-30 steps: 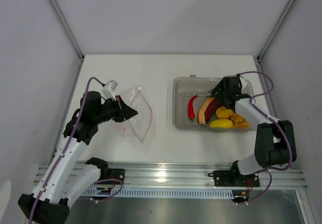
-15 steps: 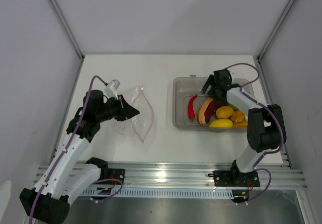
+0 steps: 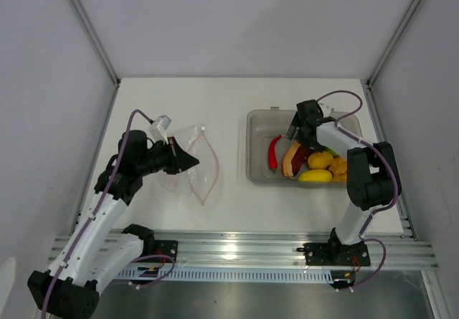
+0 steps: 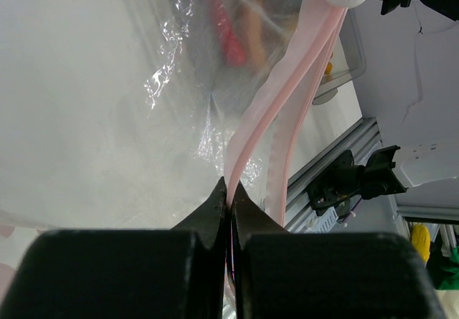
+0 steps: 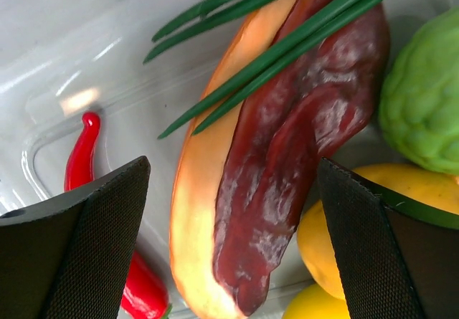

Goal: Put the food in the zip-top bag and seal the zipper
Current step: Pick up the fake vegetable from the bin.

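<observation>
left gripper [image 4: 229, 190]: pinched tight on zipper [image 4: 287, 97] of zip-top bag [image 3: 202, 170], left-centre of top view | right gripper [image 5: 233, 168]: fingers wide apart, holding nothing, straddling purple-and-orange piece [image 5: 287, 132] | red chili [image 5: 79, 154], scallion [image 5: 287, 46], yellow fruit [image 5: 315, 236], green fruit [image 5: 423, 97]: inside grey bin [image 3: 257, 122], right-centre

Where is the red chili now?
Top external view: the red chili lies in the grey bin on the right side, by its left wall, beside the purple and orange piece.
</observation>
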Robot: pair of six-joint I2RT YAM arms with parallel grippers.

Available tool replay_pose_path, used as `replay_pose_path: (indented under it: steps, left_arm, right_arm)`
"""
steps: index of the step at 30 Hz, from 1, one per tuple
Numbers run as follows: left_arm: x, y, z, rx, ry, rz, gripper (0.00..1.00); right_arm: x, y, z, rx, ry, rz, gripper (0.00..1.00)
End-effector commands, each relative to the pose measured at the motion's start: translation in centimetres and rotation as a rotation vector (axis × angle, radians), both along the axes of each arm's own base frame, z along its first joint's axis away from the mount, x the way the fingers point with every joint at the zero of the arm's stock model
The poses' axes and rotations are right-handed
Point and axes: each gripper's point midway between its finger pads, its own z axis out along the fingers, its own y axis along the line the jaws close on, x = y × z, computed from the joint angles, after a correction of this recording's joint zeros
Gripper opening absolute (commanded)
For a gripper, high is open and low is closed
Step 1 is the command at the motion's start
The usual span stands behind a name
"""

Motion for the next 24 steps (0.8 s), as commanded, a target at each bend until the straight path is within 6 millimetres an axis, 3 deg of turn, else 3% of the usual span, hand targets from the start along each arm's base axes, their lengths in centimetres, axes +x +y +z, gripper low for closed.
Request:
replay_pose_path:
  steps: [1, 12, 20, 24]
  left_arm:
    - [-0.4, -0.7, 0.8, -0.034, -0.03, -0.038, 0.01]
    - [-0.5, -0.7, 0.2, -0.033, -0.021, -0.04, 0.01]
    - [-0.3, -1.0, 0.1, -0.033, -0.011, -0.057, 0.01]
    - [-0.2, -1.3, 0.2, -0.054, -0.014, -0.066, 0.0]
  right_arm:
    - [2.0, -1.1, 2.6, -0.033, -0.098, -0.039, 0.99]
    - [5.8, -3.9, 2.2, -0.043, -0.141, -0.099, 0.97]
    - [8.6, -4.1, 0.8, -0.029, -0.149, -0.106, 0.91]
    - [8.8, -4.0, -0.2, -0.027, -0.138, -0.124, 0.84]
